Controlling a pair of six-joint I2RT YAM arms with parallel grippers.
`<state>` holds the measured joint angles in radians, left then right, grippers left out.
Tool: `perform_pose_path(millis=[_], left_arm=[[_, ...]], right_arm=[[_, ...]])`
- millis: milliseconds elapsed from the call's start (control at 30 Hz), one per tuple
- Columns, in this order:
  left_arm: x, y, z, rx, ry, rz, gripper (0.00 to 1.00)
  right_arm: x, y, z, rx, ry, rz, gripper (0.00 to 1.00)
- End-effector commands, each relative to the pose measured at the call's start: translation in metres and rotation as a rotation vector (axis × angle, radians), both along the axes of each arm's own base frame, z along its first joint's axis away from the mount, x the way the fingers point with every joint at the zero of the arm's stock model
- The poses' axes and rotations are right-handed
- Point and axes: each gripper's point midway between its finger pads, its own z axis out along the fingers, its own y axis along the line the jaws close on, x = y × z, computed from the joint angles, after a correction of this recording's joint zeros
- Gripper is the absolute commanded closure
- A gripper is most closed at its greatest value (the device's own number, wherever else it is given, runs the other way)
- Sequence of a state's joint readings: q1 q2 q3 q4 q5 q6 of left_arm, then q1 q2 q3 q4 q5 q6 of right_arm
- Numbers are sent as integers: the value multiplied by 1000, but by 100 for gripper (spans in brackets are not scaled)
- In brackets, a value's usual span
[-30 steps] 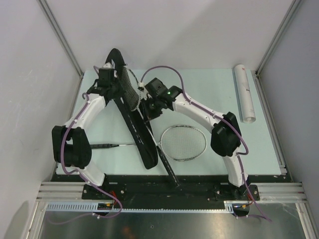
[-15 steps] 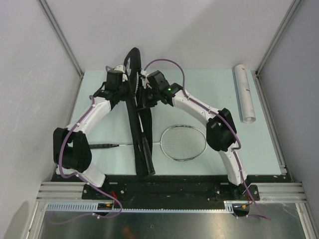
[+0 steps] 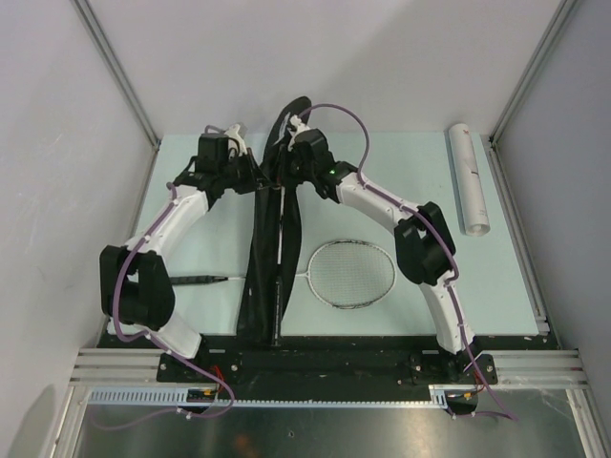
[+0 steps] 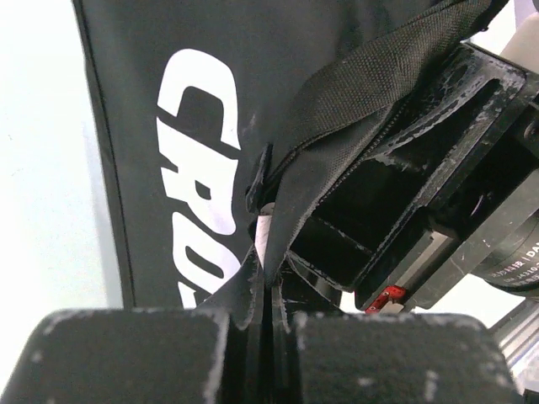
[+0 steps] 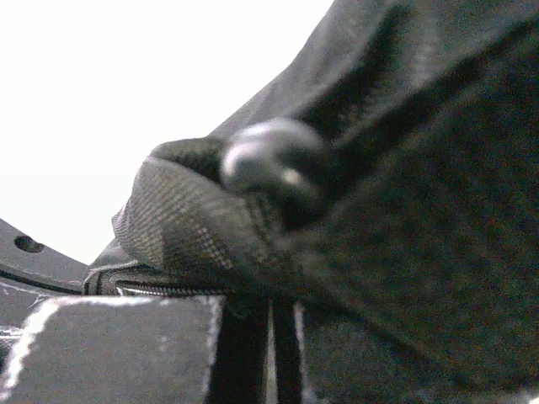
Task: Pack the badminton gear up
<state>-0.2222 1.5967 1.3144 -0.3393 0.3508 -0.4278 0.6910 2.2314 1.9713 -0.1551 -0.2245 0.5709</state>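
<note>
The long black racket bag (image 3: 260, 286) hangs between both grippers, its top raised at the table's back middle and its lower end at the near edge. A pale racket shaft (image 3: 281, 250) shows inside its open slit. My left gripper (image 3: 256, 177) is shut on the bag's edge (image 4: 268, 311) beside the white lettering (image 4: 195, 168). My right gripper (image 3: 289, 172) is shut on the bag's fabric (image 5: 274, 337) below a round black knob (image 5: 274, 164). The second racket (image 3: 350, 273) lies flat on the table, its handle (image 3: 196, 281) to the left. The white tube (image 3: 470, 177) lies at the back right. No shuttlecocks are in view.
The pale green table (image 3: 410, 172) is enclosed by grey walls with metal posts at the back corners (image 3: 143, 124). In the left wrist view the right gripper's black body (image 4: 438, 194) sits close against the bag.
My left gripper has moved right with the bag's top, and my right gripper has moved back. The bag has turned from a slanted, open lie to a narrow, nearly straight hang, and the racket head once showing is now inside it.
</note>
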Motion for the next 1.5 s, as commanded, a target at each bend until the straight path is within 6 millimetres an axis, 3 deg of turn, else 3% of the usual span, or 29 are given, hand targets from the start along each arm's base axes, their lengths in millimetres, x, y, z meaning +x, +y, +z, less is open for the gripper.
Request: perform_pose_path(millis=[0, 33, 100, 133, 167, 200, 267, 300, 333, 367, 400, 467, 500, 633, 867, 1100, 1167, 1200, 1267, 1333, 1433, 1467], left_arm=[[-4, -11, 38, -98, -72, -65, 100], [-2, -8, 37, -107, -63, -56, 99], [0, -6, 34, -113, -53, -56, 99], [1, -6, 32, -116, -45, -53, 99], [2, -4, 31, -120, -40, -47, 100], [3, -5, 31, -132, -31, -44, 100], [5, -5, 29, -155, -15, -46, 100], [6, -5, 29, -164, -7, -44, 99], [7, -5, 27, -168, -3, -42, 100], [6, -5, 27, -169, -1, -41, 100], [6, -5, 27, -169, -1, -41, 100], [5, -4, 26, -166, 0, -39, 99], [5, -4, 24, -164, 1, -38, 100], [3, -5, 20, -162, 11, -40, 100], [2, -7, 18, -160, 15, -43, 100], [0, -10, 22, -159, 9, -41, 100], [-1, -11, 24, -160, 4, -43, 100], [0, -11, 25, -159, 1, -44, 100], [-2, -10, 21, -145, -1, -47, 100], [-4, -6, 16, -126, -2, -42, 100], [-9, 2, 3, -75, 0, -19, 92], [-11, 5, -3, -61, 10, -10, 85]], right_arm=[[-8, 26, 44, 154, -43, 37, 100], [-16, 22, 39, 127, 1, 50, 100], [-34, 14, 27, 99, 61, 92, 85], [-48, 8, 36, 92, 76, 119, 77], [-61, 2, 21, 48, 116, 147, 68], [-77, -1, 14, 3, 129, 195, 65], [-109, -14, 11, -75, 143, 235, 54], [-128, -18, -10, -137, 162, 247, 51], [-140, -22, -13, -166, 148, 266, 49], [-147, -27, -2, -162, 126, 263, 46], [-159, -34, -21, -193, 165, 265, 46], [-167, -40, -26, -205, 166, 259, 46], [-171, -43, -38, -220, 173, 259, 46], [-194, -34, -60, -256, 194, 326, 45], [-187, -31, -74, -231, 193, 284, 44], [-166, 0, -90, -124, 167, 255, 46], [-160, 5, -86, -92, 150, 237, 49], [-158, 5, -83, -85, 144, 226, 61], [-158, 6, -71, -48, 137, 219, 76], [-159, 10, -46, 17, 135, 217, 96], [-163, 10, -18, 84, 157, 203, 100], [-165, 9, -14, 92, 168, 198, 100]])
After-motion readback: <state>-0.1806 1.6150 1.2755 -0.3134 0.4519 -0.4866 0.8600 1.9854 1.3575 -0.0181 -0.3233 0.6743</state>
